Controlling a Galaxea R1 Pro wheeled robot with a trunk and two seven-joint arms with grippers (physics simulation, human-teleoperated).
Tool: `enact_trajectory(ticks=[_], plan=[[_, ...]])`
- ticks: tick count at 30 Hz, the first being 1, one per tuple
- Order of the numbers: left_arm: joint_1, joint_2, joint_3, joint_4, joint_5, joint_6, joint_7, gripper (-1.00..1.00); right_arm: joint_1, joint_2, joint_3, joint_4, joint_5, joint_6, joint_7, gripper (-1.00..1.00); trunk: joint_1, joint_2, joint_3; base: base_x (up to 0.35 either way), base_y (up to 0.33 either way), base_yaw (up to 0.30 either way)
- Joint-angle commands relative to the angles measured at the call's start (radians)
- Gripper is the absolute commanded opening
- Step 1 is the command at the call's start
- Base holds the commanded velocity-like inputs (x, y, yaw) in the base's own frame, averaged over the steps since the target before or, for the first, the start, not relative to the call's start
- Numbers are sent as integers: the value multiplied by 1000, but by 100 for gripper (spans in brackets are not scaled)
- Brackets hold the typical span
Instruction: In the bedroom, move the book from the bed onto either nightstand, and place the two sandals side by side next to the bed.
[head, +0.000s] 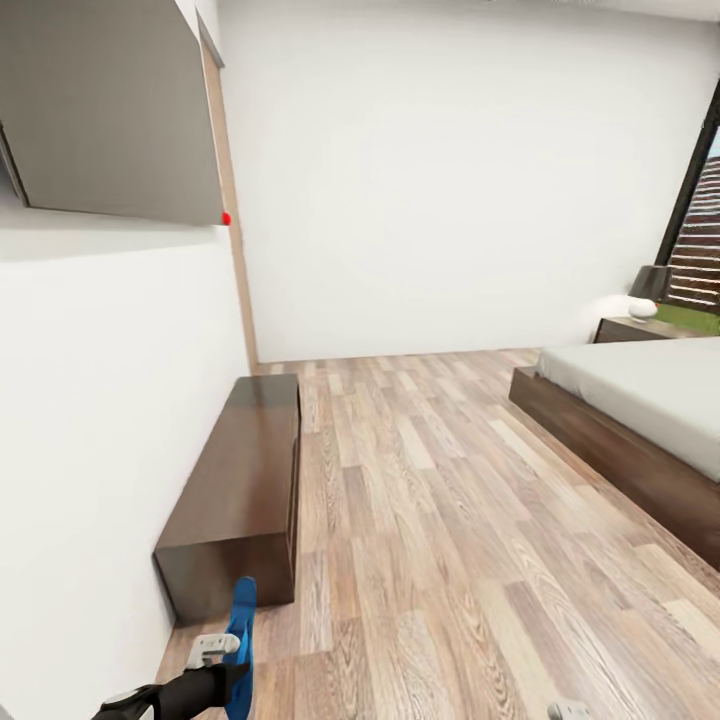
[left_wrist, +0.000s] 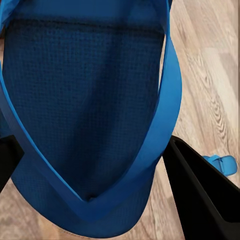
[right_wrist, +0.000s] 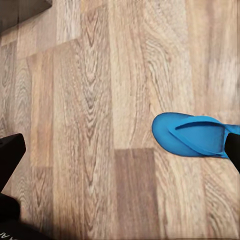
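Head view: the left gripper holds 1 blue sandal upright beside the long cabinet; the bed lies right. Left wrist view: its fingers clamp that sandal's sole. Right wrist view: the second sandal lies flat on the floor; right gripper's opening unclear

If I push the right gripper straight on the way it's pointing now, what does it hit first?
Most likely bare wood-plank floor: the right wrist camera looks straight down onto it. The blue sandal lies off to one side of that line, though depth is hard to judge.
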Motion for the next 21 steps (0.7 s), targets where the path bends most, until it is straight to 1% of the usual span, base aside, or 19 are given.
enact_trajectory(ticks=[1, 6, 10, 17, 21], plan=[[-1, 0, 1, 1, 2, -1, -4, -100, 0, 1, -8, -1, 2, 10, 6, 100, 0, 0, -1, 0, 0, -57], [-1, 1, 1, 1, 2, -1, -4, -100, 0, 1, -8, -2, 2, 10, 7, 100, 0, 0, -1, 15, 0, -21], [-1, 1, 1, 1, 2, -1, -4, -100, 0, 1, -8, -1, 3, 10, 7, 100, 0, 0, -1, 168, 0, -3], [-1, -1, 1, 1, 2, 1, -5, -100, 0, 1, -9, -1, -3, 11, 10, 100, 0, 0, -1, 8, 0, 0], [-1, -1, 1, 1, 2, 1, -5, -100, -1, 0, -11, -4, -4, 25, 13, 100, 0, 0, -1, 0, 0, 0]])
